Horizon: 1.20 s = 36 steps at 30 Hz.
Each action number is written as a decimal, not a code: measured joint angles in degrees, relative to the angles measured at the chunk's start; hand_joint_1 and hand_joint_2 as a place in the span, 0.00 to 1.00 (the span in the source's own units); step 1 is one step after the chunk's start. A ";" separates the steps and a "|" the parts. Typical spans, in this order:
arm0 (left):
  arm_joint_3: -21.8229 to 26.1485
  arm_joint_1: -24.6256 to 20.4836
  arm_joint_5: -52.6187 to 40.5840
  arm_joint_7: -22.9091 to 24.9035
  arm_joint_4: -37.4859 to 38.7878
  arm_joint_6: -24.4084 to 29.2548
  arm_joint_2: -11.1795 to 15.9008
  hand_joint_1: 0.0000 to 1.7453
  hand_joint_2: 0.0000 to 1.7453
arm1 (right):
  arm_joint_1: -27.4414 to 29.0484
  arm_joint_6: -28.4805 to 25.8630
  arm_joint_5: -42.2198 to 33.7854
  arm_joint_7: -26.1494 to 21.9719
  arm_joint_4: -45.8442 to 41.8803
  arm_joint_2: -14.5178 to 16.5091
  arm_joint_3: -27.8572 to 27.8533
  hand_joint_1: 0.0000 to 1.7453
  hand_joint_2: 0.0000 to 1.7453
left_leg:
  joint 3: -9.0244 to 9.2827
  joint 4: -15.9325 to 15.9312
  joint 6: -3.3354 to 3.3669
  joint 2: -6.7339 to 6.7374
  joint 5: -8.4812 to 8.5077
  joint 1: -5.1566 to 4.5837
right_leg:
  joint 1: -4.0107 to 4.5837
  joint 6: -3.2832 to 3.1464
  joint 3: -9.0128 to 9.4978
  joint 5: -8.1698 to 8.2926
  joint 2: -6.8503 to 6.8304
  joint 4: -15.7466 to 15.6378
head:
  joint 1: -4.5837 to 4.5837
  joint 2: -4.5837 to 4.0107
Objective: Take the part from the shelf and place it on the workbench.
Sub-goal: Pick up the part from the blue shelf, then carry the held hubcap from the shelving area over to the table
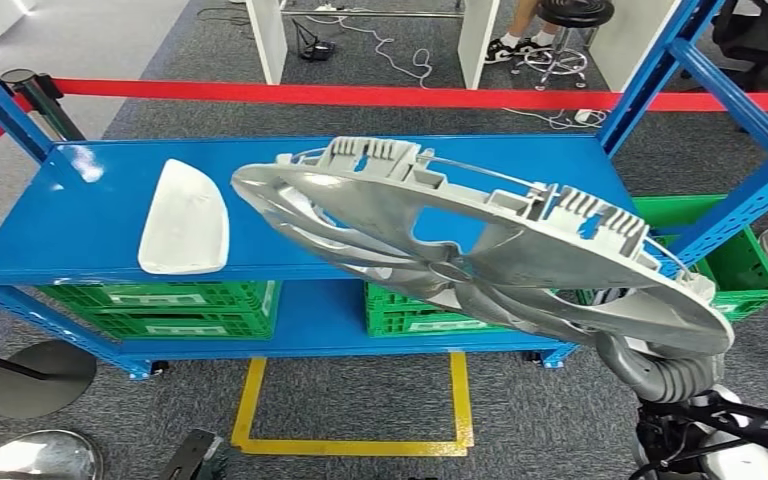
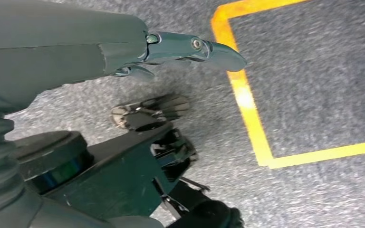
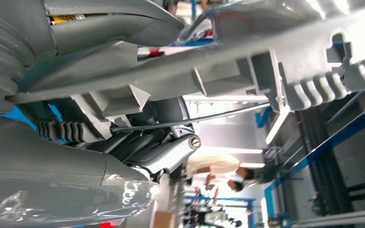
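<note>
Right hand (image 3: 157, 142) gripping wheel cover (image 1: 480, 240) rim up close, left hand (image 2: 180, 50) empty, fingers apart, above floor

The left hand (image 2: 123, 61) has a grey ribbed cover, a thick grey thumb and dark fingers (image 2: 209, 50) with silver screws.

silver wheel cover (image 1: 480, 240) tilted, lifted above blue shelf (image 1: 80, 215), ribbed underside up.
</note>
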 joint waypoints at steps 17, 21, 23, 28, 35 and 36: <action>-0.55 0.02 -0.52 1.10 0.02 -0.11 -0.55 0.00 1.00 | 0.34 -1.25 0.74 0.03 -0.03 -0.54 -0.09 1.00 1.00 | -1.64 12.15 -3.19 -0.10 -4.48 0.25 | 0.02 -2.75 4.54 8.33 -0.25 -16.49 | -0.48 0.00; -0.57 -0.73 -0.52 1.08 0.00 -0.08 -0.75 0.00 1.00 | 0.20 -1.18 0.72 0.02 -0.15 -0.54 -0.11 1.00 1.00 | 5.67 -0.10 -2.23 -0.41 -4.78 -0.11 | 0.18 -1.50 2.79 10.21 -0.33 -16.11 | -0.43 0.00; -0.57 -0.66 -0.55 1.08 0.00 -0.04 -0.76 0.00 1.00 | 0.19 -1.10 0.71 0.01 -0.16 -0.55 -0.13 1.00 1.00 | 4.74 -0.52 -1.28 -0.35 -4.03 -0.22 | -0.04 -0.97 2.13 10.94 -0.35 -16.30 | -0.43 0.00; -0.57 -0.76 -0.55 0.98 0.00 -0.03 -0.65 0.00 1.00 | 0.01 -1.02 0.67 0.01 -0.13 -0.55 -0.29 1.00 1.00 | 1.67 -0.58 0.27 -0.04 -1.15 -0.27 | -0.06 -0.23 -1.38 -0.22 -0.31 -3.16 | 0.04 0.00; -0.56 -0.85 -0.35 0.95 0.00 -0.08 -0.82 0.00 1.00 | -0.52 -0.67 0.48 -0.03 -0.25 -0.54 -0.77 1.00 1.00 | -2.28 -0.34 -0.39 -0.06 2.75 -0.80 | 0.72 -1.43 12.13 2.64 -0.23 -15.60 | 0.01 0.00; -0.56 -0.81 -0.17 0.96 0.00 -0.09 -0.84 0.00 1.00 | -0.58 -0.62 0.44 -0.06 -0.31 -0.54 -0.88 1.00 1.00 | -2.49 -0.35 -0.69 -0.07 3.32 -0.78 | 0.88 -1.53 13.30 1.86 -0.19 -17.85 | 0.01 0.00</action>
